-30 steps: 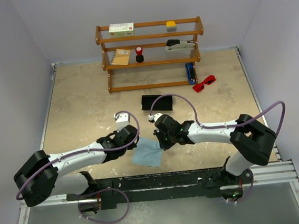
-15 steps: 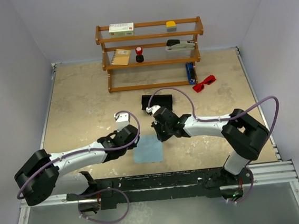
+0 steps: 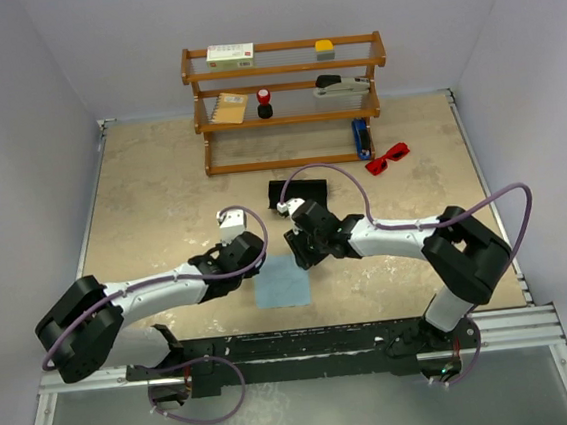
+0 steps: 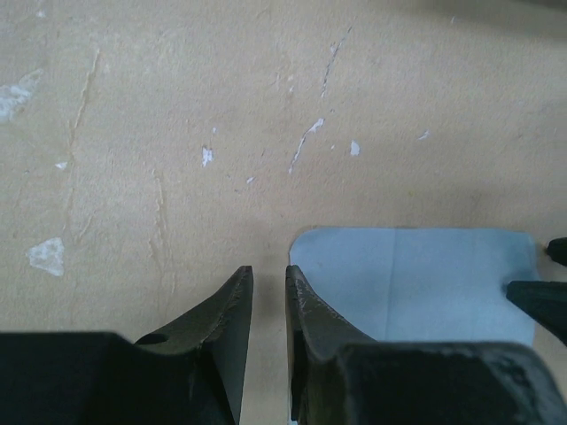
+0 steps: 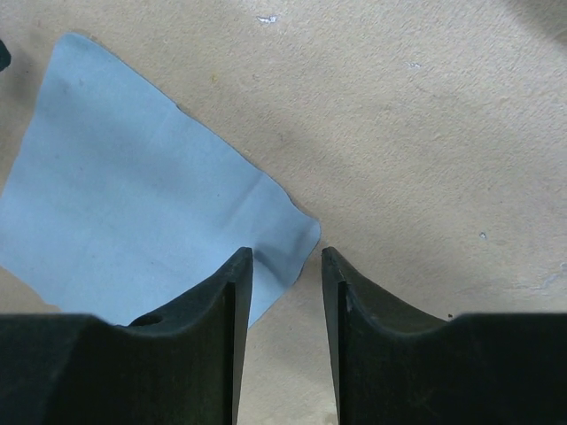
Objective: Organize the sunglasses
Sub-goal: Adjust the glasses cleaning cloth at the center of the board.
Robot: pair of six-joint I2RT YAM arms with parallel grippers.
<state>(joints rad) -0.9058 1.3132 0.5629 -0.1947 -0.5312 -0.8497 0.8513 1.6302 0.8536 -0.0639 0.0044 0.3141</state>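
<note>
Sunglasses (image 3: 387,156) lie on the table (image 3: 162,204) just off the lower right end of the wooden shelf (image 3: 285,120), with neither arm near them, so I judge the main job is not yet begun. In front of the shelf sits the black case (image 3: 297,193). Farther out from it, the blue cloth (image 3: 282,283) lies flat. My left claw (image 4: 268,274) is barely parted at the cloth's edge and my right claw (image 5: 285,257) stands wider over its corner. Both grasp nothing.
</note>
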